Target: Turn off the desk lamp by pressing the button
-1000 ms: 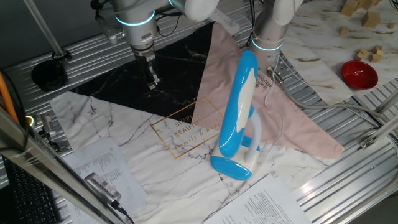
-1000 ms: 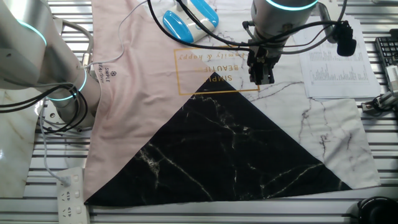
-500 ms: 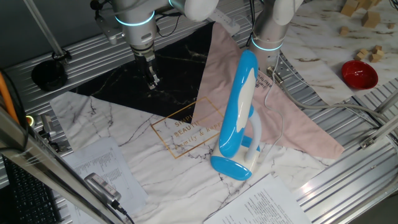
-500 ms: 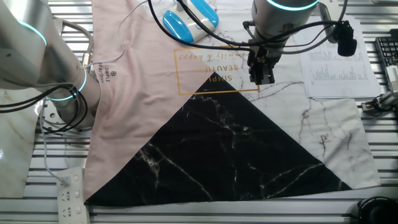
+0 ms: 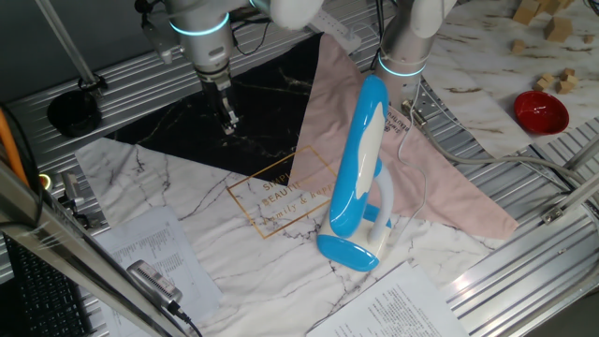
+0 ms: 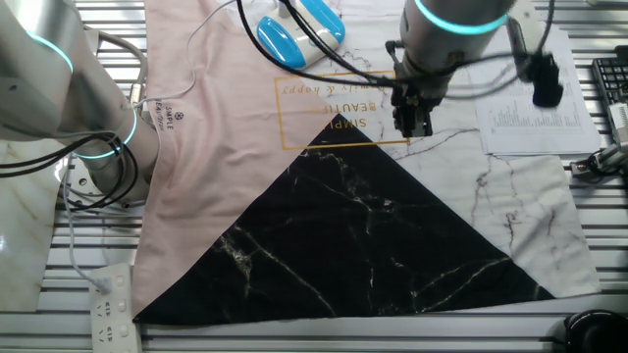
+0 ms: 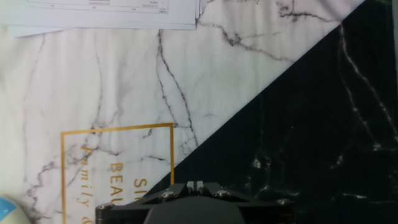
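Observation:
The desk lamp [image 5: 360, 159] is sky-blue and white, folded, with its long head leaning over its blue oval base [image 5: 348, 251] on the marble cloth. It also shows at the top of the other fixed view [image 6: 299, 29], and a blue sliver of it shows in the hand view [image 7: 7, 213]. I cannot make out its button. My gripper [image 5: 227, 122] hangs over the edge of the black marble cloth, well to the left of the lamp and apart from it. It also shows in the other fixed view [image 6: 412, 123]. In the hand view the gripper [image 7: 194, 184] has its fingertips touching, shut and empty.
A pink cloth [image 5: 440, 178] lies under and behind the lamp. A second arm's base [image 5: 404, 65] stands behind the lamp. Printed papers [image 5: 154, 253] lie at the front left, a red bowl [image 5: 540, 110] and wooden blocks [image 5: 568, 80] at the far right.
The arm has shifted slightly, with its wrist and cable blurred in the other fixed view. The gripper stays over the black cloth's edge. The lamp has not moved.

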Controlling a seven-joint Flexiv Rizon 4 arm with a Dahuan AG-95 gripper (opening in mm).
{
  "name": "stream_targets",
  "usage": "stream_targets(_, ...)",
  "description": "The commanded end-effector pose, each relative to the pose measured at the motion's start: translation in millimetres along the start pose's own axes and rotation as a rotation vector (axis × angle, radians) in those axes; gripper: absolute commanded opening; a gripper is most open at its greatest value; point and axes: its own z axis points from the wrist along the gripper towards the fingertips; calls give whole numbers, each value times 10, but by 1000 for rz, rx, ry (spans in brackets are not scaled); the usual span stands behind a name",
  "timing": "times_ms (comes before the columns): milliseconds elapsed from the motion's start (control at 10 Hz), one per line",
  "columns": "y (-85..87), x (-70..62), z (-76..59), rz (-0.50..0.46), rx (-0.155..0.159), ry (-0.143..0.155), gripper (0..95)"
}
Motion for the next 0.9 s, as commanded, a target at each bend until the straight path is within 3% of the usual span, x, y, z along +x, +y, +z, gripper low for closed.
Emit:
stream_targets(100, 3, -2, 0, -4, -61, 0, 0)
stream_targets(200, 3, -2, 0, -9, -47, 1, 0)
stream_targets(300, 3, -2, -1, -30, -4, 8, 0)
stream_targets(400, 4, -2, -2, -50, 74, 25, 0)
stream_targets(900, 19, -11, 7, -85, 94, 53, 0)
